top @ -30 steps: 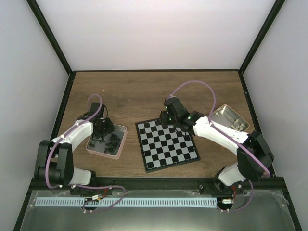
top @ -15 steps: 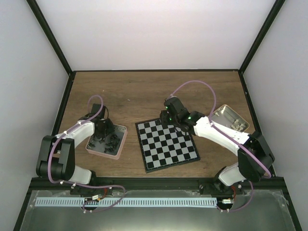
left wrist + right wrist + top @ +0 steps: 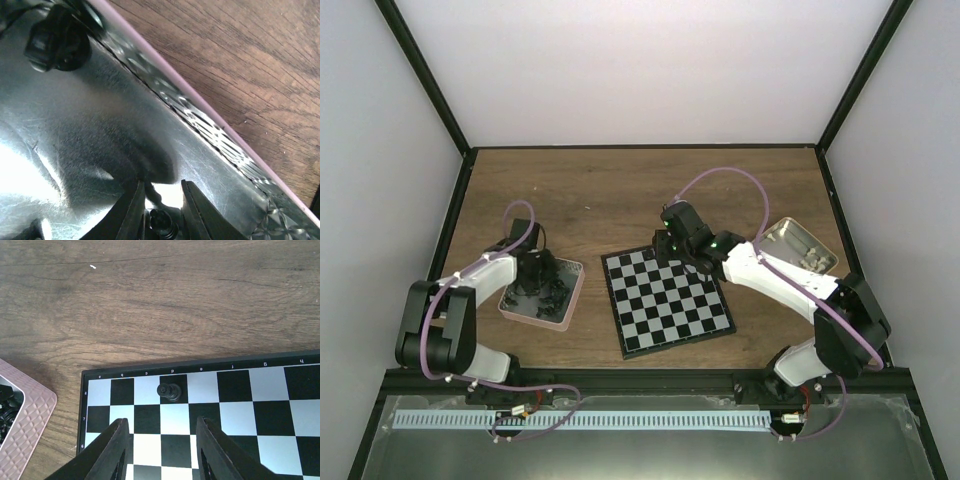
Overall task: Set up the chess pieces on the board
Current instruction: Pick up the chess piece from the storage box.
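Note:
The board (image 3: 670, 305) lies at mid-table. In the right wrist view one black chess piece (image 3: 169, 391) stands on a dark square of the board's (image 3: 250, 405) far row. My right gripper (image 3: 161, 422) is open and empty just short of it; it also shows in the top view (image 3: 670, 248). My left gripper (image 3: 532, 275) is down inside the pink-rimmed tray (image 3: 572, 298) of black pieces. In the left wrist view its jaws (image 3: 162, 185) stand narrow around a small black piece (image 3: 161, 225). Another black piece (image 3: 55, 37) lies farther off on the tray floor.
A tan tin (image 3: 782, 240) holding whitish-cream pieces (image 3: 810, 252) sits at the right, beyond the right arm. The tray's pink rim (image 3: 200, 102) runs close past my left fingers, and its corner shows in the right wrist view (image 3: 30, 415). Dark frame posts edge the table.
My left gripper has shifted slightly lower into the tray. The right gripper has barely moved over the board's far edge.

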`<state>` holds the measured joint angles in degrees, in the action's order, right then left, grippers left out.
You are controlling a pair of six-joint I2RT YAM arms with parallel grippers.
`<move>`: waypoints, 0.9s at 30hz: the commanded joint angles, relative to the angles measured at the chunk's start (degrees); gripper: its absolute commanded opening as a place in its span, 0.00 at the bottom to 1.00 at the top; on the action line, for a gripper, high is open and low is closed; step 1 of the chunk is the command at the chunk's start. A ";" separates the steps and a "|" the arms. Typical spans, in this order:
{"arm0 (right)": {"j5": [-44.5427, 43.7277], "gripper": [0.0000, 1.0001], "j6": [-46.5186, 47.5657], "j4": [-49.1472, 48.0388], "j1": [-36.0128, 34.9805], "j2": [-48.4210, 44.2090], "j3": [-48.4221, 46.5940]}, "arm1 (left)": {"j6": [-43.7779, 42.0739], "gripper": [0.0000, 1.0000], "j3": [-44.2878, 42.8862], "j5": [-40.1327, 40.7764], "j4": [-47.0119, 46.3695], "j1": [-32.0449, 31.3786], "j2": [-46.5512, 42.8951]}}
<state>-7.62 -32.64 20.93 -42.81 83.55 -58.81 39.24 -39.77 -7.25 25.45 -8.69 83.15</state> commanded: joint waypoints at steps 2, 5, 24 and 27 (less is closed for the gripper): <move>-0.10 0.39 -0.84 -0.10 0.28 -0.72 0.01 | 0.47 0.20 1.53 -1.08 -0.85 -0.19 -1.37; -0.03 0.39 -1.14 0.01 0.27 -1.04 0.09 | 1.22 0.08 1.79 -0.53 -1.63 -0.19 -1.99; 29.92 0.49 -3.40 -21.58 0.19 -4.79 6.33 | 8.15 0.04 -0.66 1.16 -0.25 -0.10 -26.01; 34.29 0.53 -9.03 -31.94 -0.44 -5.48 9.66 | 12.97 0.04 -2.08 -5.52 -2.13 -0.10 -27.89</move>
<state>16.78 -35.14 4.38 -42.85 79.92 -52.01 45.91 -38.87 -4.05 25.28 -8.67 57.80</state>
